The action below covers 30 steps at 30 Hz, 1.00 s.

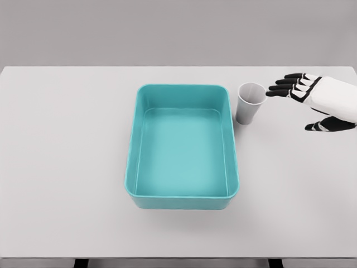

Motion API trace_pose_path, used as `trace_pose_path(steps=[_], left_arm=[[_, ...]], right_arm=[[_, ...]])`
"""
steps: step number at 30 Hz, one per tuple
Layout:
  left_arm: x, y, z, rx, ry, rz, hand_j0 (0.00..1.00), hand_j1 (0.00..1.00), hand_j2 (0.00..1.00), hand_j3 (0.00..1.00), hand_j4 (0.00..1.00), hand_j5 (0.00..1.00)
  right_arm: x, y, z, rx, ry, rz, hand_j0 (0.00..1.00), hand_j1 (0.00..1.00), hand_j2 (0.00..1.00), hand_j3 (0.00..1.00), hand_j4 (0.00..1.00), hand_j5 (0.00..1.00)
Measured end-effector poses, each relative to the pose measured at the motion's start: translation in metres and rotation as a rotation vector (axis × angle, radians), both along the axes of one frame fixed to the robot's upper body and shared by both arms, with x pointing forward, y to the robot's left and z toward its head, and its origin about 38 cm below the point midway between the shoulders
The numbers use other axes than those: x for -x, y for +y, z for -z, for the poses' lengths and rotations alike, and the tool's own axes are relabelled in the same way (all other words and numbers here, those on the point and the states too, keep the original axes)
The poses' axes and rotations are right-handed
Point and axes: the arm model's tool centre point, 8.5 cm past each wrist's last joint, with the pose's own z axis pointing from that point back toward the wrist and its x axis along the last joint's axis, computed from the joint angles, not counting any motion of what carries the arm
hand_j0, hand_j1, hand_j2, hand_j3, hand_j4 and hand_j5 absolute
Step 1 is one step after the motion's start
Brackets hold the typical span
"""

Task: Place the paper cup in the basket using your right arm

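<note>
A grey paper cup (250,103) stands upright on the table, just off the far right corner of the teal basket (131,162). The basket is a rectangular bin with nothing inside it. My right hand (295,103) comes in from the right edge, a little to the right of the cup and apart from it. Its black fingers (285,86) are spread and point left toward the cup, with the thumb held lower and nothing in the grasp. The left arm does not show.
The white table (61,156) runs across the whole view, with its far edge against a grey wall and its near edge at the bottom of the picture.
</note>
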Motion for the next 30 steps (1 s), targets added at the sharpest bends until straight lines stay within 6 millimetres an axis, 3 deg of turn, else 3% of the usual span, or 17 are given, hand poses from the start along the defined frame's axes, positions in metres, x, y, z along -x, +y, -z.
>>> trace_pose_path(steps=[6,10,14,20,27,30], left_arm=[[0.000,0.000,0.000,0.000,0.000,0.000,1.00,1.00,1.00,1.00,1.00,1.00],[0.000,0.000,0.000,0.000,0.000,0.000,1.00,1.00,1.00,1.00,1.00,1.00],[0.000,0.000,0.000,0.000,0.000,0.000,1.00,1.00,1.00,1.00,1.00,1.00],[0.000,0.000,0.000,0.000,0.000,0.000,1.00,1.00,1.00,1.00,1.00,1.00],[0.000,0.000,0.000,0.000,0.000,0.000,1.00,1.00,1.00,1.00,1.00,1.00],[0.000,0.000,0.000,0.000,0.000,0.000,1.00,1.00,1.00,1.00,1.00,1.00]], right_arm=[[-0.008,-0.014,0.004,-0.025,0.014,0.049,1.00,1.00,1.00,1.00,1.00,1.00],[-0.018,-0.038,0.021,-0.282,0.130,0.108,1.00,1.00,1.00,1.00,1.00,1.00],[-0.036,-0.043,0.042,-0.598,0.325,0.226,1.00,1.00,1.00,1.00,1.00,1.00],[-0.051,-0.061,0.068,-0.887,0.557,0.376,1.00,1.00,1.00,1.00,1.00,1.00],[-0.073,-0.044,0.101,-1.004,0.704,0.405,1.00,1.00,1.00,1.00,1.00,1.00],[-0.079,-0.031,0.127,-1.049,0.763,0.416,1.00,1.00,1.00,1.00,1.00,1.00]])
